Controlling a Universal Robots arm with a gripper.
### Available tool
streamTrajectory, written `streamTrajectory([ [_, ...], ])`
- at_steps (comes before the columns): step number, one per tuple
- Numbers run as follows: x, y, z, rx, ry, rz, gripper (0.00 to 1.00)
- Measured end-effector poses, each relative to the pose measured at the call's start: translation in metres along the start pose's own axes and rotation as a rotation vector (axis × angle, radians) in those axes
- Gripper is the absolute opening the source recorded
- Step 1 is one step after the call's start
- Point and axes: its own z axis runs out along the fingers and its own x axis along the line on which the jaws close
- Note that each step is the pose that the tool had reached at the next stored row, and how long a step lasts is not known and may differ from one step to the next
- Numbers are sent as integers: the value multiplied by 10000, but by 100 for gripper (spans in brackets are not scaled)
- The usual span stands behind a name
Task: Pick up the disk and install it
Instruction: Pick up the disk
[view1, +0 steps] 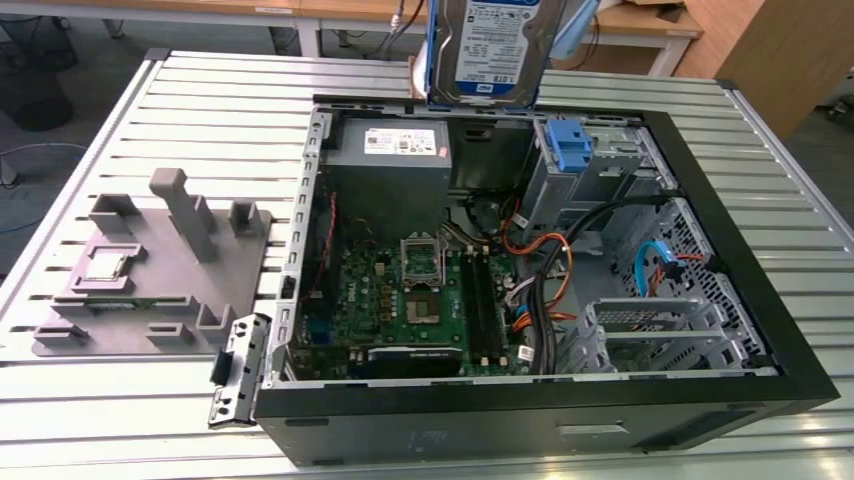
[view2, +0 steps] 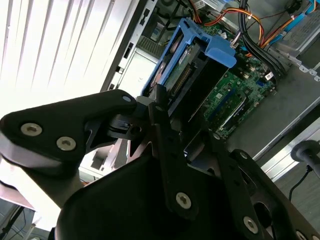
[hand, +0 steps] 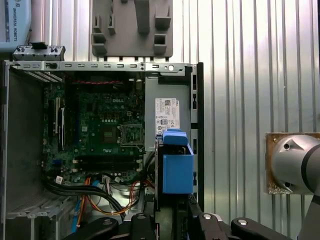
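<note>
Your black pincer (view2: 186, 119) is clamped on the flat silver hard drive with blue plastic bracket (view1: 501, 45).
You have it hanging upright above the open black computer case (view1: 534, 425) on the ribbed metal worktop (view1: 200, 100).

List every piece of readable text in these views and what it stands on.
Label on the disk: "1.0TB"; finer print too small to read.
On the power supply, the white sticker: too small to read.
Markings on the motherboard: "DELL"; finer print too small to read.
On the pale blue object near the case: "UNIVERSAL ROBOTS".
</note>
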Motion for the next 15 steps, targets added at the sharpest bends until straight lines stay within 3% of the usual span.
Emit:
streamTrajectory([
  [8, 18, -1, -1, -1, 1, -2, 35],
  [15, 124, -2, -6, 0, 1, 0, 35],
])
